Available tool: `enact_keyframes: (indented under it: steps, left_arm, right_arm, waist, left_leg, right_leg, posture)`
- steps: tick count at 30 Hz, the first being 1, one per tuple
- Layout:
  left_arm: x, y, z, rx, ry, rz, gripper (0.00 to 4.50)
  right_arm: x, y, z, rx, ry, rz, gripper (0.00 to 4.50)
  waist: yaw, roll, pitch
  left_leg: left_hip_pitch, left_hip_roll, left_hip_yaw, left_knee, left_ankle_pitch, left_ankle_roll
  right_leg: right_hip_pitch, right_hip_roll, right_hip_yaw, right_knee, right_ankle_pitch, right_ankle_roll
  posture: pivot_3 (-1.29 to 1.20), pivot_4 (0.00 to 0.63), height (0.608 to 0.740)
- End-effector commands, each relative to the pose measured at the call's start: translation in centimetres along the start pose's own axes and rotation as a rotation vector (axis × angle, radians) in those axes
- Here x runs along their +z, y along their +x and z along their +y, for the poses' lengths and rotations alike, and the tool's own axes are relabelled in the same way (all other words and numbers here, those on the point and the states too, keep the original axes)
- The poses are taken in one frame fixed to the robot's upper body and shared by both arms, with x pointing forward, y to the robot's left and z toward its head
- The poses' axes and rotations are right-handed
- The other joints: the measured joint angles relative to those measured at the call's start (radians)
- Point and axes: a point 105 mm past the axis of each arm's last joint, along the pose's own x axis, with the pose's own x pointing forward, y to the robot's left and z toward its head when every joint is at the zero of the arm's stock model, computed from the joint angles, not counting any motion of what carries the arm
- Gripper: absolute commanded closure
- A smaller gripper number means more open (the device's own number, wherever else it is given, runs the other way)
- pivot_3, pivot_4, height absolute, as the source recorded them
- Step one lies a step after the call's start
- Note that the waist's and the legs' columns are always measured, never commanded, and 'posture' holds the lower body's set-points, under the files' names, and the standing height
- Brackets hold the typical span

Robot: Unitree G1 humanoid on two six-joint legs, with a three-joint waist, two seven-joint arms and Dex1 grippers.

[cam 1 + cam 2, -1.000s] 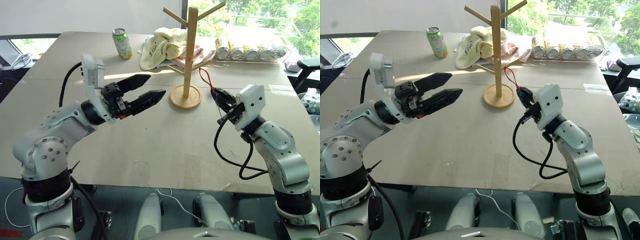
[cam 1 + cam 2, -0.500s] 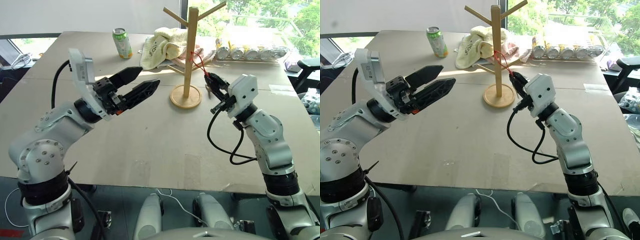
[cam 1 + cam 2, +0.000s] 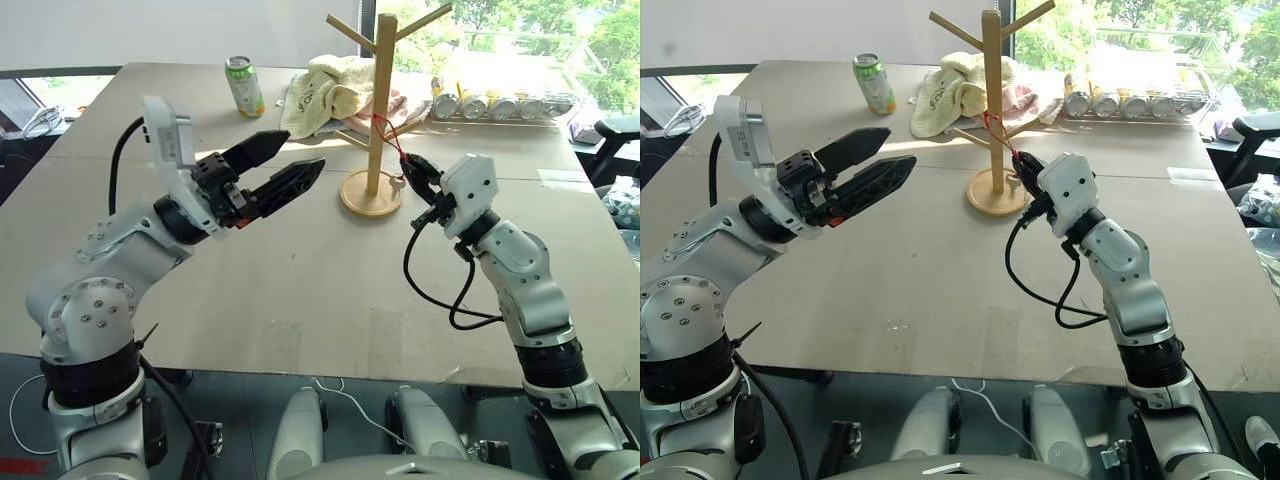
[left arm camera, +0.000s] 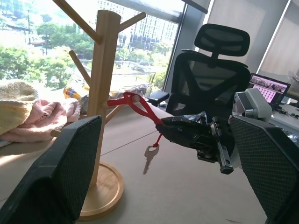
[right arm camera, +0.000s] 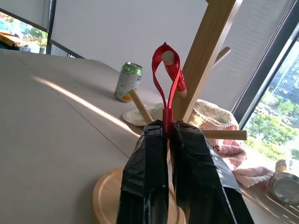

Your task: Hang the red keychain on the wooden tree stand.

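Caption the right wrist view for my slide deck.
Shut right end effector loops the red keychain over a peg of the wooden stand.

The right tool [image 3: 1024, 166] pinches the red keychain [image 3: 998, 132] beside the wooden tree stand [image 3: 991, 100].

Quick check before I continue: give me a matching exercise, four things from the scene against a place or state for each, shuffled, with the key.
1. red keychain
2. left end effector
3. soda can
4. towel

A. open, holding nothing
B. upright at the table's far side
C. looped over a peg of the wooden tree stand, pinched by the right end effector
D. bunched behind the stand

Pairs: 1-C, 2-A, 3-B, 4-D
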Motion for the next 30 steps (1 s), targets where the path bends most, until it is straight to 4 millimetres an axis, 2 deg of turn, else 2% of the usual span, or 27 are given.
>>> enact_keyframes:
  steps: [1, 6, 11, 13, 17, 20, 21, 26, 30]
  left_arm:
    - [0.7, 0.2, -0.4, -0.019, 0.043, -0.02, 0.0]
    - [0.7, 0.3, -0.4, -0.021, 0.047, -0.02, 0.0]
    - [0.7, 0.4, -0.3, -0.016, 0.055, -0.019, 0.0]
    - [0.8, 0.4, -0.2, -0.012, 0.061, -0.022, 0.0]
    - [1.0, 0.4, 0.1, -0.003, 0.068, -0.026, 0.0]
    - [0.9, 0.3, 0.3, 0.006, 0.072, -0.019, 0.0]
    - [0.8, 0.3, 0.4, 0.011, 0.073, -0.014, 0.0]
    - [-0.3, -0.6, 2.2, 0.084, 0.129, 0.105, 0.0]
    - [-0.8, -2.0, 3.6, 0.106, 0.18, 0.217, 0.0]
  right_arm:
    - [1.5, 0.3, -0.9, -0.038, -0.01, -0.045, 4.44]
    - [1.4, 0.6, -1.0, -0.042, -0.002, -0.033, 4.44]
    - [0.3, 0.8, -0.3, 0.001, 0.01, 0.026, 4.44]
    - [0.1, 0.8, -0.2, 0.002, 0.018, 0.041, 3.68]
    - [-0.1, 0.7, -0.2, 0.017, 0.032, 0.056, 1.92]
    - [-0.3, 0.2, -0.2, 0.036, 0.041, 0.076, 0.38]
    - [-0.4, -0.1, -0.2, 0.044, 0.045, 0.084, 0.05]
    - [-0.3, -1.8, -0.3, 0.135, 0.051, 0.148, 0.05]
    - [0.4, -3.2, -0.8, 0.255, 0.092, 0.226, 0.05]
  waist:
    - [0.0, 0.0, 0.0]
    - [0.0, 0.0, 0.0]
    - [0.0, 0.0, 0.0]
    - [0.0, 0.0, 0.0]
    - [0.0, 0.0, 0.0]
    - [0.0, 0.0, 0.0]
    - [0.0, 0.0, 0.0]
    - [0.0, 0.0, 0.0]
    - [-0.001, 0.0, 0.001]
  left_leg:
    - [0.0, 0.0, 0.0, 0.0, 0.0, 0.0]
    - [0.0, 0.0, 0.0, 0.0, 0.0, 0.0]
    - [0.0, 0.0, 0.0, 0.0, 0.0, 0.0]
    - [0.0, 0.0, 0.0, 0.0, 0.0, 0.0]
    - [0.0, 0.0, 0.0, 0.0, 0.0, 0.0]
    - [0.0, 0.0, 0.0, 0.0, 0.0, 0.0]
    - [0.0, 0.0, 0.0, 0.0, 0.0, 0.0]
    - [0.0, 0.0, 0.0, 0.0, 0.0, 0.0]
    - [0.0, 0.0, 0.0, 0.0, 0.0, 0.0]
  right_leg:
    - [0.0, 0.0, 0.0, 0.0, 0.0, 0.0]
    - [0.0, 0.0, 0.0, 0.0, 0.0, 0.0]
    - [0.0, 0.0, 0.0, 0.0, 0.0, 0.0]
    - [0.0, 0.0, 0.0, 0.0, 0.0, 0.0]
    - [0.0, 0.0, 0.0, 0.0, 0.0, 0.0]
    - [0.0, 0.0, 0.0, 0.0, 0.0, 0.0]
    - [0.0, 0.0, 0.0, 0.0, 0.0, 0.0]
    - [0.0, 0.0, 0.0, 0.0, 0.0, 0.0]
    - [0.0, 0.0, 0.0, 0.0, -0.001, 0.001]
  posture:
    - [0.0, 0.15, 0.732]
    - [0.0, 0.15, 0.732]
    - [0.0, 0.15, 0.732]
    - [0.0, 0.15, 0.732]
    - [0.0, 0.15, 0.732]
    - [0.0, 0.15, 0.732]
    - [0.0, 0.15, 0.732]
    - [0.0, 0.15, 0.732]
    - [0.0, 0.15, 0.732]
